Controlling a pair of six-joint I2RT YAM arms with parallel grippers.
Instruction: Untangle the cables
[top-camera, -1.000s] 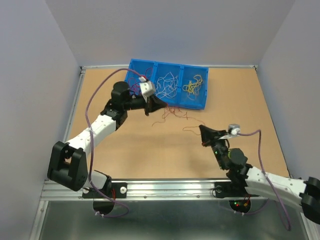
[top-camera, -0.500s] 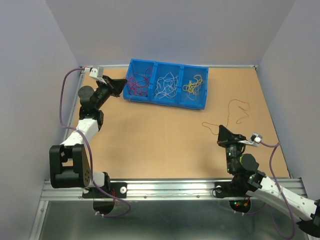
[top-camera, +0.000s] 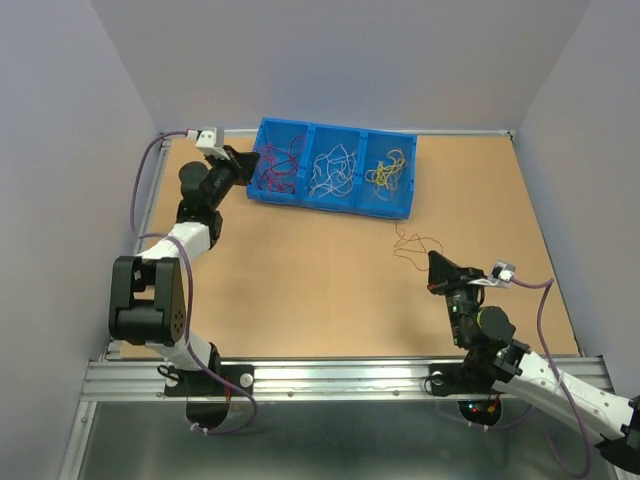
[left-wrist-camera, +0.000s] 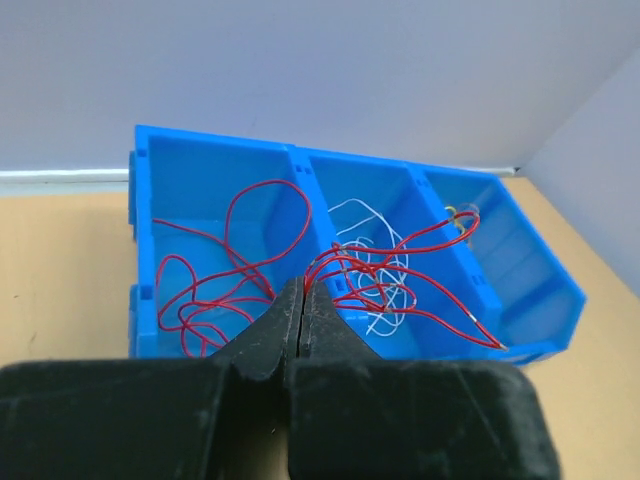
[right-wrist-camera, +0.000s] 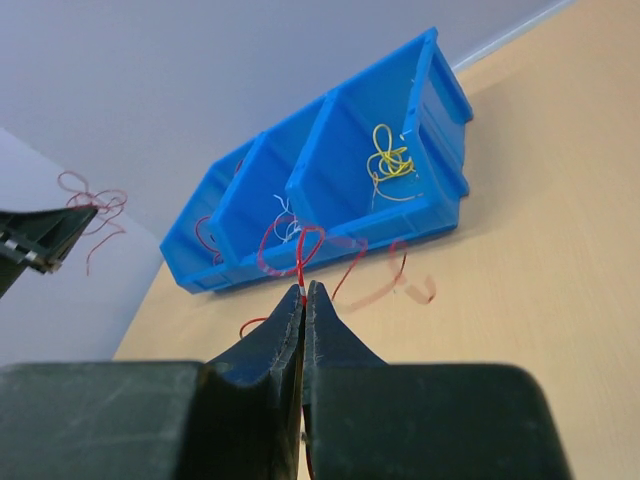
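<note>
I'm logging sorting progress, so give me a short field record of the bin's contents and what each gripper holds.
bin: blue bin, three compartments
left compartment: red cables
middle compartment: white cables
right compartment: yellow cables
left gripper: shut on red cables, at the bin's left end
right gripper: shut on a loose red cable, away from the bin

A red cable (top-camera: 418, 243) trails from right hand (top-camera: 434, 260) (bin (top-camera: 330, 204) well apart).

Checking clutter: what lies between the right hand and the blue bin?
Top view: only loops of the red wire the right hand pinches, then bare table up to the bin.
</note>
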